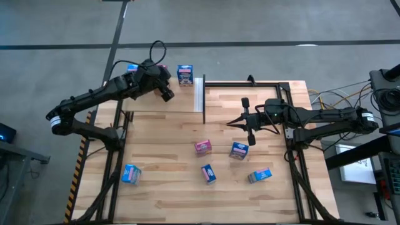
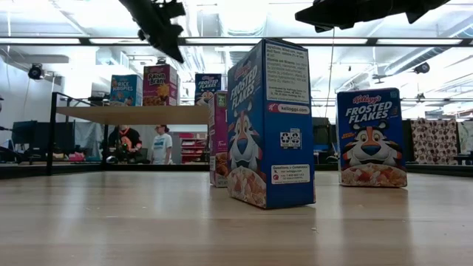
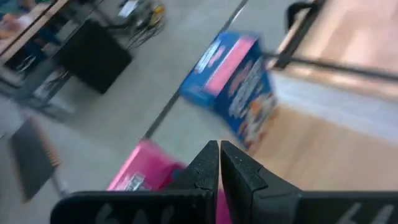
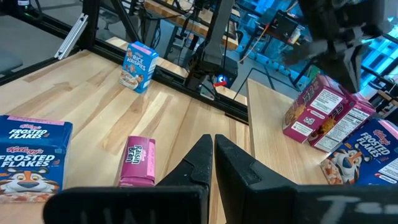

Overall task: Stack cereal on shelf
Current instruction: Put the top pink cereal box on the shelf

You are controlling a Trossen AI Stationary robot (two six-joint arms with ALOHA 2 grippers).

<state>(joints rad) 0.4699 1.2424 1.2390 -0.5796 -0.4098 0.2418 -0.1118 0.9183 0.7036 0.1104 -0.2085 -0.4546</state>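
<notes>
The shelf [image 1: 156, 103] is a pale wood board with a white strip [image 1: 199, 94], raised at the table's far left. Four cereal boxes stand on it: blue [image 2: 126, 90], pink [image 2: 161, 85], pink and blue [image 2: 208, 89]. My left gripper [image 3: 219, 152] hovers shut just above a pink box [image 3: 140, 169], short of the blue one [image 3: 233, 87]; it touches neither. Several more boxes are on the table: pink [image 1: 202, 147], blue [image 1: 238, 150], blue [image 1: 208, 174]. My right gripper [image 1: 230, 122] hangs shut and holds nothing, above the table's middle.
Two more blue boxes are on the table, at the near right [image 1: 260, 175] and the near left [image 1: 130, 174]. A black metal frame [image 1: 250, 81] runs along the table's far edge beside the shelf. People show in the room beyond the table [image 2: 159, 144].
</notes>
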